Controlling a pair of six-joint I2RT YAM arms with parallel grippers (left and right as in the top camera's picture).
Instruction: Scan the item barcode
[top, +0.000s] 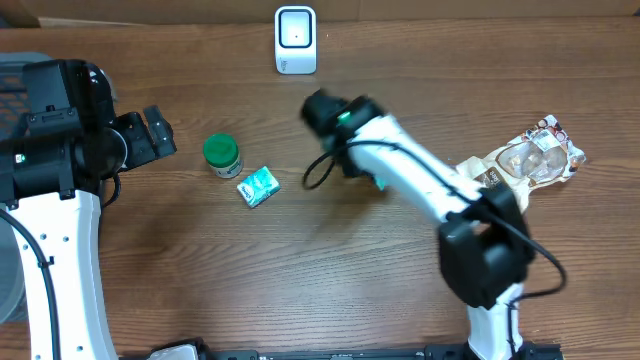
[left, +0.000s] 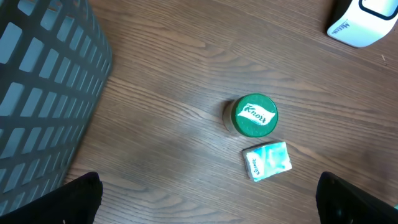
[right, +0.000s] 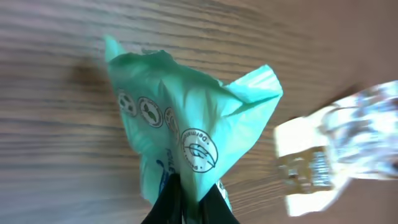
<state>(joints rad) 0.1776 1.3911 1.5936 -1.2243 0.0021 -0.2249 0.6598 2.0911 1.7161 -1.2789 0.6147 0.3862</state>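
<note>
right pincer (right: 186, 196) clenched on green bag (right: 186, 118), pinched by one edge so printed faces hang free | bag over desk (top: 300, 285), near scanner (top: 295, 40), likely for scanning | left pincer (top: 160, 132) released, parked aside

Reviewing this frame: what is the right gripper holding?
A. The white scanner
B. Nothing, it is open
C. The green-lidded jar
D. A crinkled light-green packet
D: in the right wrist view the right gripper is pinched shut on the light-green packet, while the green-lidded jar and the white scanner stand apart from it on the table.
</note>
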